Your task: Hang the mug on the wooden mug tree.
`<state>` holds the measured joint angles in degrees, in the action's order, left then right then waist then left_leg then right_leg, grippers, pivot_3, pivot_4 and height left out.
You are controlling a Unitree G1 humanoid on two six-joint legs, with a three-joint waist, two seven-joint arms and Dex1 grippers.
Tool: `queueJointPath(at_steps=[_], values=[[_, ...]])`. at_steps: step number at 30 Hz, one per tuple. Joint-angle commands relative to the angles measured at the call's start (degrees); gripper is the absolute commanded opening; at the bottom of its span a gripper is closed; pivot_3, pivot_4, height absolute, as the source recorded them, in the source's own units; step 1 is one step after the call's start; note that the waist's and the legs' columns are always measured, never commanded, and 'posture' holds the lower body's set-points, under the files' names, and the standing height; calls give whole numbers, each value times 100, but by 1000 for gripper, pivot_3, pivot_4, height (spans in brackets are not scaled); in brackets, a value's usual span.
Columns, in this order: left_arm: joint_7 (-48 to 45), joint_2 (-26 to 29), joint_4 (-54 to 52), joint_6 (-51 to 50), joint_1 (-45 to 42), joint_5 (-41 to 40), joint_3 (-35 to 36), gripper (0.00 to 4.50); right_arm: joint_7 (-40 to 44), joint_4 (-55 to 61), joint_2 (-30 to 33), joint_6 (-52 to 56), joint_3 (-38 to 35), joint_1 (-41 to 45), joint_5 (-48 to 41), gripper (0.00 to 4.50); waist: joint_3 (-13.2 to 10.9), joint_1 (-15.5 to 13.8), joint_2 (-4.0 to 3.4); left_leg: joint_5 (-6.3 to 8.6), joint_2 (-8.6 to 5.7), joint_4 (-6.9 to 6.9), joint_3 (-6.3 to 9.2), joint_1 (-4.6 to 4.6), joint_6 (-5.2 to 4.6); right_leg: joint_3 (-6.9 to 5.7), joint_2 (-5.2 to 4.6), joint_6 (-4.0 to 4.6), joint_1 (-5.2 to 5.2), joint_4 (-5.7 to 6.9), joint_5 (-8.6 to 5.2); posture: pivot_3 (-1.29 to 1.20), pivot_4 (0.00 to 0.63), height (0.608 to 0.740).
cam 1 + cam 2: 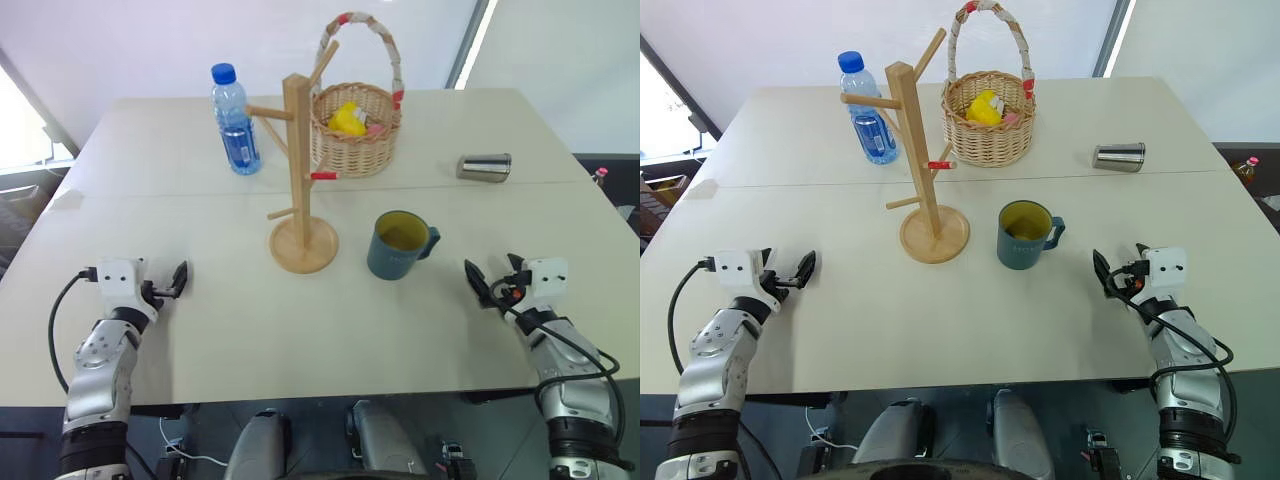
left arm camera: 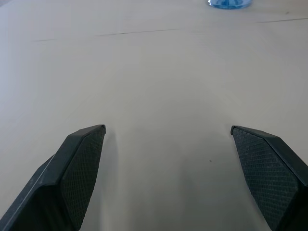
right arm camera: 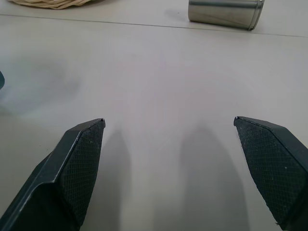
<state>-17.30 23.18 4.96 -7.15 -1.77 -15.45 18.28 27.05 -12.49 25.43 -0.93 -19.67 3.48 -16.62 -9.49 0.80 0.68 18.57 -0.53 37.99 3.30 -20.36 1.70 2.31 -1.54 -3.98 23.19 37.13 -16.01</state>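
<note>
Mug: dark teal-blue ceramic mug w/ yellow inside and one loop handle [image 1: 398, 246], upright on the pale table [image 1: 300, 330]. Ahead of and inboard of the right gripper's fingertips, well apart from them; nothing touches it. Handle points toward the right gripper's side, so prob. the easier arm for a rim or handle grab.

Mug tree: tall light-wood post on round disc base w/ angled pegs, some red-tipped [image 1: 300, 170], just beside the mug on its far side from the right fingers, not touching. Pegs slant upward, so a handle slid over one should stay put. Low pegs on the mug's side look free.

Right gripper: right gripper [image 1: 478, 284], black fingers [image 3: 77, 163] spread wide, nothing btwn them, low over bare table. Reads as a ready pose, not yet reaching.

Left gripper: left gripper [image 1: 172, 280], fingers [image 2: 82, 163] spread wide too, empty. Tree stands ahead and inboard of its tips, well apart.

Steel cup: small shiny steel cup [image 3: 225, 11] lying on its side, far ahead of the right fingers and outboard of the mug; not the target.

Basket: woven wicker basket w/ hoop handle [image 1: 352, 128], yellow item inside, beyond the tree from both sets of fingers. Close behind the pegs, so could crowd a high hang.

Bottle: clear plastic water bottle w/ blue cap [image 1: 235, 120], upright, far ahead of the left fingers, near the tree's far side.

Stage: start; mug not yet picked up.
</note>
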Motion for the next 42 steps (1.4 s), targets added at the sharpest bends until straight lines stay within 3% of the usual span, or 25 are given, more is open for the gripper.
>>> queueJointPath(at_steps=[1,17,29,42], values=[[-12,14,-130,-46,107,-17,79,4500,25,109,66,-130,-77,55,-41,4457,0,0,0,0,0,0,0,0,0,0,0,0,0,0,0,0,150,740],[-362,-134,-1075,-177,631,-206,-41,4500,152,417,57,-60,-9,-188,-39,4457,0,-6,0,0,0,0,0,-2,0,1,-3,1,-1,-3,0,0,150,740],[-2011,49,-2063,-89,1018,-538,-1173,4500,622,1152,106,-169,286,-570,-26,4457,0,-10,-1,0,1,-1,0,-3,0,1,-3,3,-1,-5,-2,0,150,740],[-2665,247,-2423,-204,903,-602,-1824,4500,336,1307,-28,-171,562,-13,83,4457,0,-19,-2,0,1,1,0,-2,0,1,1,3,-3,-4,-2,0,150,740]])
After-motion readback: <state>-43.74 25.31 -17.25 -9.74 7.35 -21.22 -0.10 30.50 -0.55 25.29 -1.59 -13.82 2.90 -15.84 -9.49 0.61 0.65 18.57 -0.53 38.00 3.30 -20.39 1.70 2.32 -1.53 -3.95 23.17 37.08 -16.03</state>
